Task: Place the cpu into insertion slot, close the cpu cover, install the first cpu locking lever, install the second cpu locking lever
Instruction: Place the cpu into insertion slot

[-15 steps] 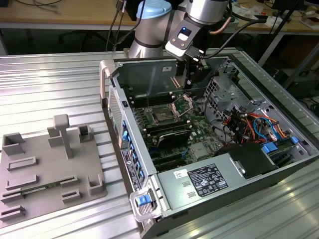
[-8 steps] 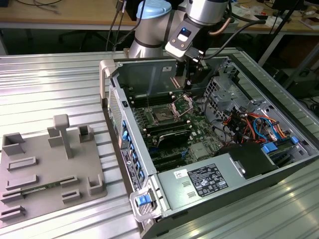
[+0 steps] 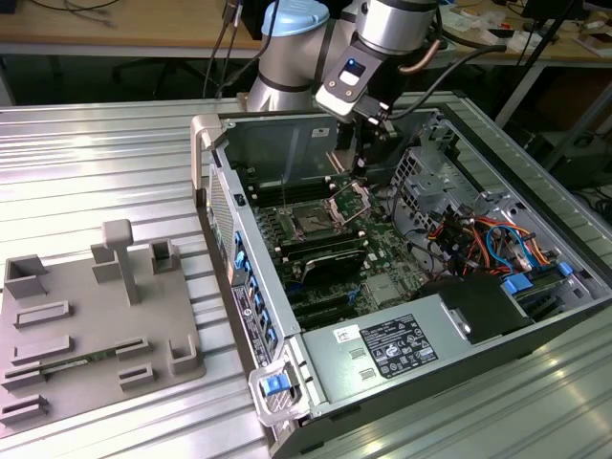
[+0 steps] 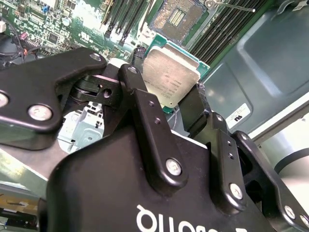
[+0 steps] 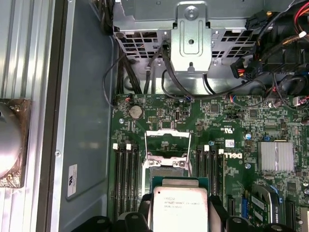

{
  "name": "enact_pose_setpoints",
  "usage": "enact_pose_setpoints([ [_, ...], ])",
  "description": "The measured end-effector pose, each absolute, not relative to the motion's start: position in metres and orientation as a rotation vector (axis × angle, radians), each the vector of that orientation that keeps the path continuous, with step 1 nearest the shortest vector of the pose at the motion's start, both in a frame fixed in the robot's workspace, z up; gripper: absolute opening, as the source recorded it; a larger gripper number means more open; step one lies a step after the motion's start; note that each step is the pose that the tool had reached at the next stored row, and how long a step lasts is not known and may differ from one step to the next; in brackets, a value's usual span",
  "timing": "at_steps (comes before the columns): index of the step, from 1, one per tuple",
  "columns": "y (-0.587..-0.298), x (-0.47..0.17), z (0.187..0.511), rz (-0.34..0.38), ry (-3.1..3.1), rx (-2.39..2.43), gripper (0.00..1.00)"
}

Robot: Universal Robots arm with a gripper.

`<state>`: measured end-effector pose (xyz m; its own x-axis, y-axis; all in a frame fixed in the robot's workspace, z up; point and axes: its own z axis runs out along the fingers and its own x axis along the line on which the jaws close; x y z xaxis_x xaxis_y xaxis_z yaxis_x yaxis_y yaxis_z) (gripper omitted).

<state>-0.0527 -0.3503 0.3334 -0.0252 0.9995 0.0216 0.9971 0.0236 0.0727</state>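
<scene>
Table: ribbed silver metal table (image 3: 96, 163) under the open grey computer case (image 3: 287, 143); wooden desks (image 3: 115, 24) behind the case.
Jaws: clamped on the small flat square silver-grey cpu (image 4: 171, 79), over the case's green motherboard (image 5: 217, 125).
Exterior view: grey moulded fixture tray (image 3: 96, 325) beside the case.
Second wrist view: square socket (image 4: 176, 17) in the case, contacts bare.
</scene>
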Motion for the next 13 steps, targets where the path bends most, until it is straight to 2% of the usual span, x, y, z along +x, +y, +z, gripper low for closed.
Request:
enact_pose_setpoints([
  [13,-0.3504,-0.0527,0.3273,0.088,2.230,2.177,0.55],
])
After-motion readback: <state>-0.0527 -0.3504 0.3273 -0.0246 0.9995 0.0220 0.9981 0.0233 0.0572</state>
